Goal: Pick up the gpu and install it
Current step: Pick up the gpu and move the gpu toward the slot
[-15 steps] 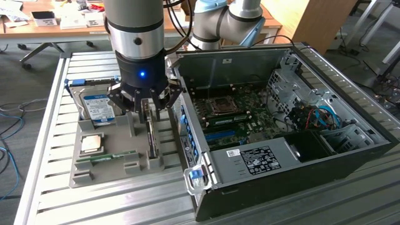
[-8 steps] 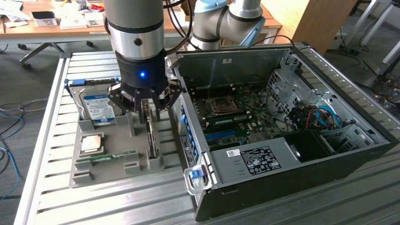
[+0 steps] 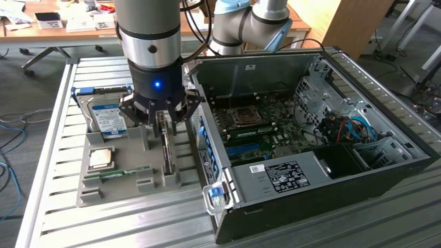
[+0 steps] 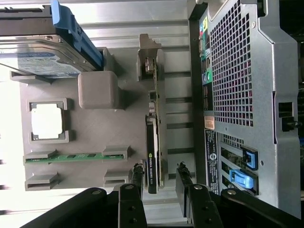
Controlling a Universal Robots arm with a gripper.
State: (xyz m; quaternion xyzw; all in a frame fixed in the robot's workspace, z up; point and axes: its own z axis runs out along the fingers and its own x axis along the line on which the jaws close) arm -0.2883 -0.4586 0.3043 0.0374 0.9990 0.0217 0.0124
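Wrist view: fingers (image 4: 183,176) open astride the upright gpu (image 4: 151,156), holding nothing; probably light, stiff, fragile, best pinched across its faces.

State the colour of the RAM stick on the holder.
The RAM stick is green, clearest in the wrist view.

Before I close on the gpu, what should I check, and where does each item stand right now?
1. The gripper has its fingers open: ok.
2. The fingers straddle the gpu, one on each side: ok.
3. The gpu stands on edge in the gray holder: ok.
4. The gpu is gripped: not ok, the fingers are not closed on it.
5. The computer case is open, with the motherboard exposed: ok.
6. The expansion slot is free: cannot tell.
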